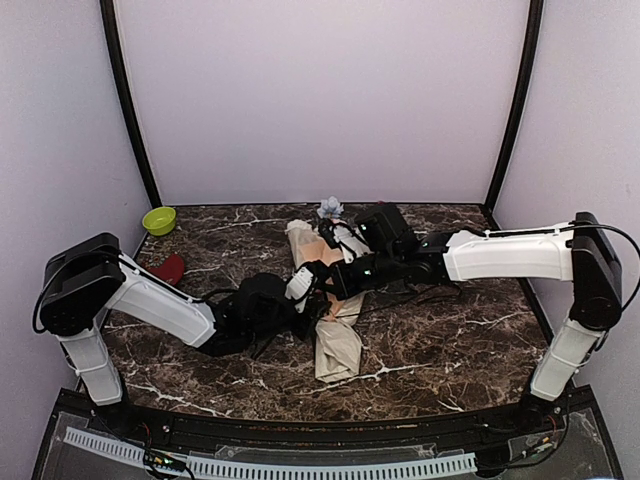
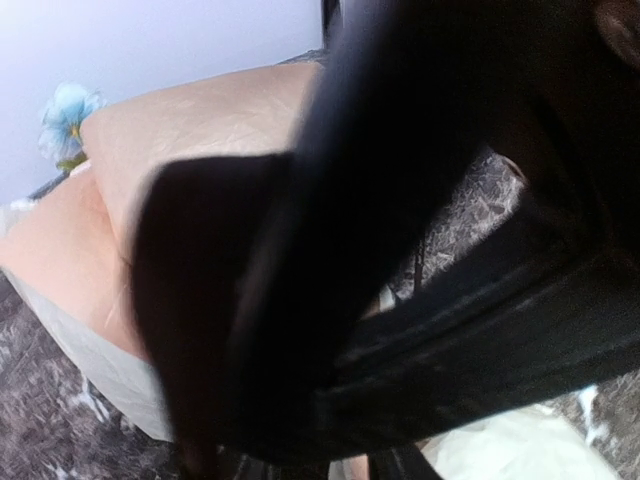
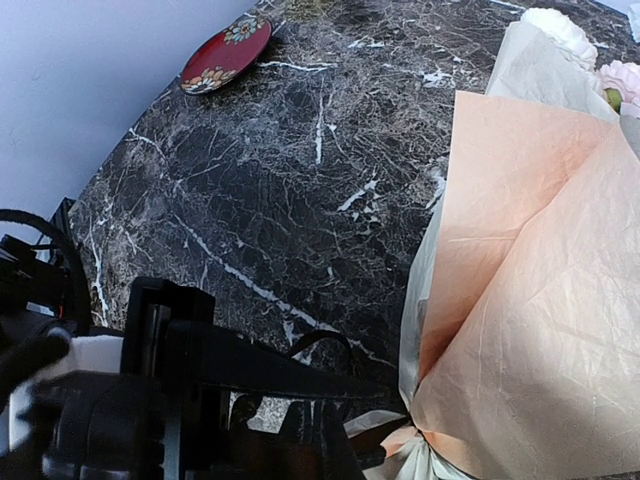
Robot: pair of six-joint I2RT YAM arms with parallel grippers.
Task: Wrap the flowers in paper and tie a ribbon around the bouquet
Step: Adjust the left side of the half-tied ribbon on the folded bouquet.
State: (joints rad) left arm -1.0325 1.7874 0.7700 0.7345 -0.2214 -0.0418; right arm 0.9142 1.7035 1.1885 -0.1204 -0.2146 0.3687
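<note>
The bouquet (image 1: 334, 300) lies lengthwise on the marble table (image 1: 450, 340), a cone of beige and peach paper (image 3: 540, 300). The flowers (image 1: 329, 208) poke out at its far end; white (image 3: 558, 28) and pink (image 3: 622, 80) heads show in the right wrist view, a blue one (image 2: 66, 112) in the left. My right gripper (image 3: 385, 388) is shut, its tip at the cone's narrow waist. A loop of dark ribbon (image 3: 320, 336) arches just behind its fingers; a pinch is not visible. My left gripper (image 1: 295, 305) sits against the waist from the left, its jaws lost in dark blur.
A green bowl (image 1: 159, 220) stands at the back left corner. A red patterned plate (image 1: 170, 268) (image 3: 225, 55) lies beside the left arm. Both forearms cross over the middle of the table, meeting at the bouquet.
</note>
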